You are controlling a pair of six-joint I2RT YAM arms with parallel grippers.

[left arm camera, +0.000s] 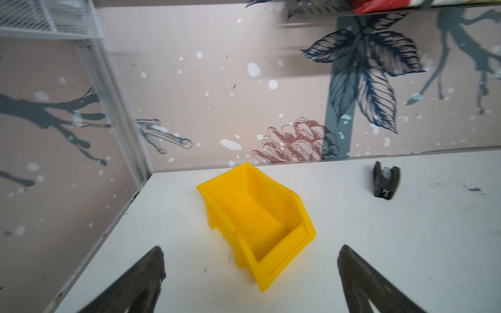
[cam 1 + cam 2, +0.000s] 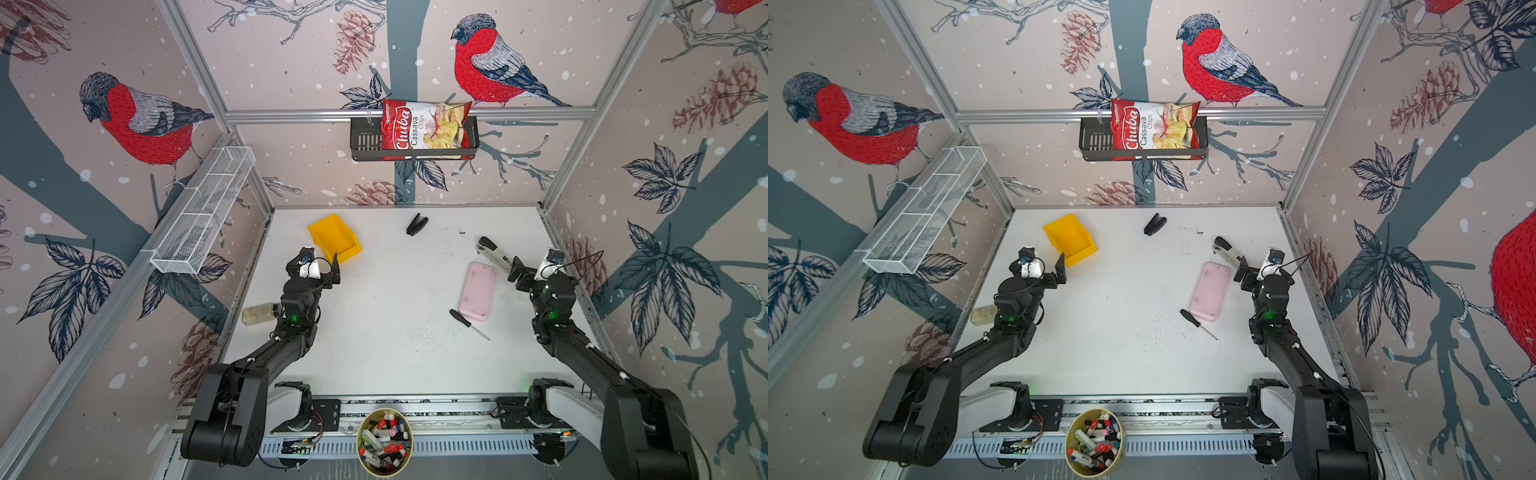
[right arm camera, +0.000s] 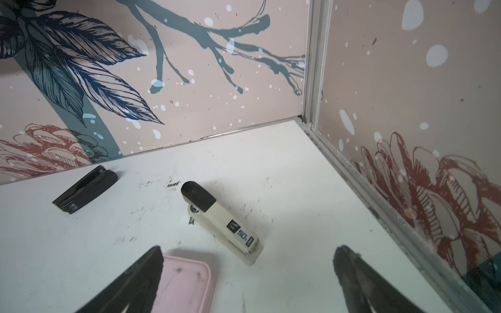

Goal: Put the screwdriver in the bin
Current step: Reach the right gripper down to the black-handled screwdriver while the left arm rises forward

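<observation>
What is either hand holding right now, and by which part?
Nothing. The left hand and the right hand are both open and empty; the screwdriver lies untouched on the table beside the pink case.

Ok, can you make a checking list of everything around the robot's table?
Surface: white table, scuffed with dark marks.
Job's things: screwdriver lying beside the pink case; yellow bin empty, across the table.
Clutter: black stapler, white stapler, bottle, marker cup.
Claws: left claw open near the bin; right claw open near the white stapler.
Cables: thin wires at both wrist cameras.
Surroundings: bird wallpaper; chips bag in black rack; white mesh basket.
</observation>
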